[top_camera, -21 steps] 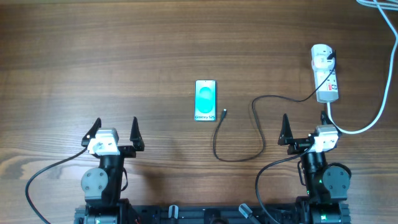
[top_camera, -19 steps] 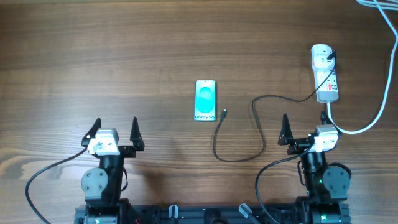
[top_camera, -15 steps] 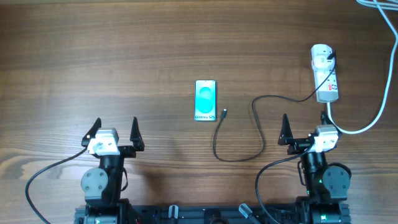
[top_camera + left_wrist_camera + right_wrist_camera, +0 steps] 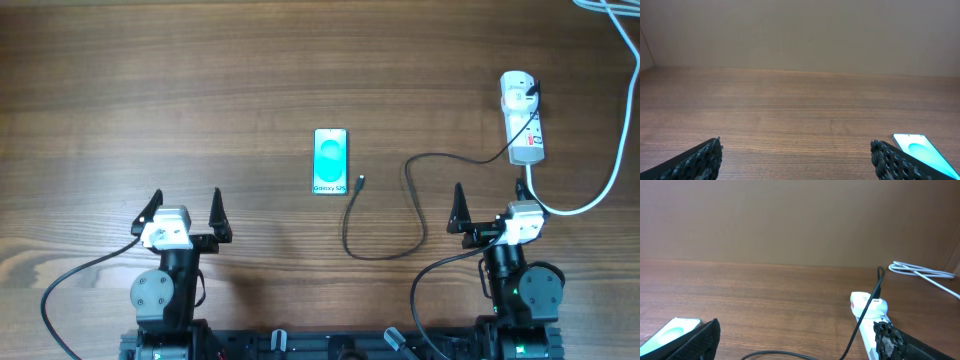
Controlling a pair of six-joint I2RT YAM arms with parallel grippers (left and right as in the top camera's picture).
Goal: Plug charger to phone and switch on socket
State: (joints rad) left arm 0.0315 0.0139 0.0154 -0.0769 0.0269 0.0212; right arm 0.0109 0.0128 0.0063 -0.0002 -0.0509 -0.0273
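Overhead, both arms sit at the near edge, the left jaws and the right jaws each spread wide. The phone (image 4: 331, 161) lies mid-worktop (image 4: 200, 80), screen up. The charger (image 4: 380, 257) tip rests just right of its near end, its cable looping to the socket (image 4: 524, 130) at far right.

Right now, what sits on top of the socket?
A white plug sits in the socket, the charger leading off it. The outlet beneath the plug is covered.
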